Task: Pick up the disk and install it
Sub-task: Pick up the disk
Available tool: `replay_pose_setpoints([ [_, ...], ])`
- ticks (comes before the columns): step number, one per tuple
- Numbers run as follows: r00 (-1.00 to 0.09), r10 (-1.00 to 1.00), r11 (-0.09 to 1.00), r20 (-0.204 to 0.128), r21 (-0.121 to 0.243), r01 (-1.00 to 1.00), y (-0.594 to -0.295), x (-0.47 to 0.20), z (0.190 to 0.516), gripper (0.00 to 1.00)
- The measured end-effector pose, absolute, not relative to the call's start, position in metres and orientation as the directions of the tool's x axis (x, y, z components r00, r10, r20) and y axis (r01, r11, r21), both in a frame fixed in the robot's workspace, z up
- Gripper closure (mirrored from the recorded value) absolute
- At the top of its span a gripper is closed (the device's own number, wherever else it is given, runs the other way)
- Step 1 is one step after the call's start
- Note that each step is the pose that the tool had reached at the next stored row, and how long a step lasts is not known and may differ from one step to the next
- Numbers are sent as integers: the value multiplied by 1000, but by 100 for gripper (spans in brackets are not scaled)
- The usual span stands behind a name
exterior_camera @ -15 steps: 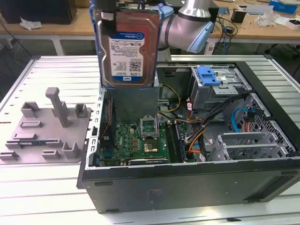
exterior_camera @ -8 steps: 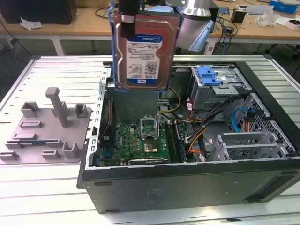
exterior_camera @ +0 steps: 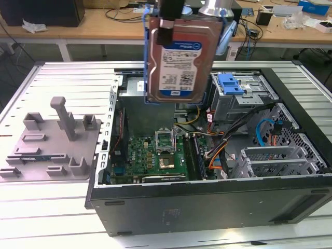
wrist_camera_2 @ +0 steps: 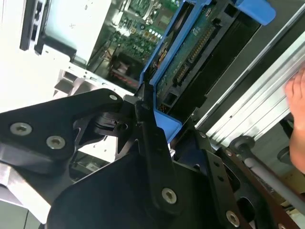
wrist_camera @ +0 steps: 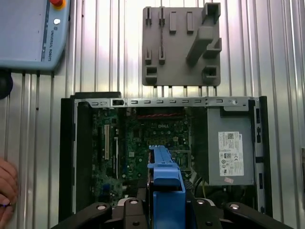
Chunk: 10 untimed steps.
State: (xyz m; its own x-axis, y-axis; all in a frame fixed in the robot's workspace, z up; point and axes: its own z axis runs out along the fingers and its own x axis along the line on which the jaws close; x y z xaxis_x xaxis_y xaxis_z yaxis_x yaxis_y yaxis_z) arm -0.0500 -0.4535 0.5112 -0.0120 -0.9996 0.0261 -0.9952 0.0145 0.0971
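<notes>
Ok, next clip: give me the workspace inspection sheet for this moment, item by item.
Surface: ribbed metal table, carrying an open computer case.
Job's things: disk held upright in the air above the case, not installed.
Clutter: grey fixture plate beside the case; teach pendant on the table.
Grippers: gripper holding the disk's blue frame.
Cables: orange, blue and black cables inside the case.
Surroundings: wooden benches behind the table; a person's hand by the table.

Disk [wrist_camera: 166, 188] cut off by pic edge.
</notes>
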Motion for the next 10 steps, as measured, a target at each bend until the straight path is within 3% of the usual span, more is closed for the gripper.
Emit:
replay_pose_setpoints([
  [10, -7, -1000, 9, 26, 99, -995, -460, -15, 511, 63],
])
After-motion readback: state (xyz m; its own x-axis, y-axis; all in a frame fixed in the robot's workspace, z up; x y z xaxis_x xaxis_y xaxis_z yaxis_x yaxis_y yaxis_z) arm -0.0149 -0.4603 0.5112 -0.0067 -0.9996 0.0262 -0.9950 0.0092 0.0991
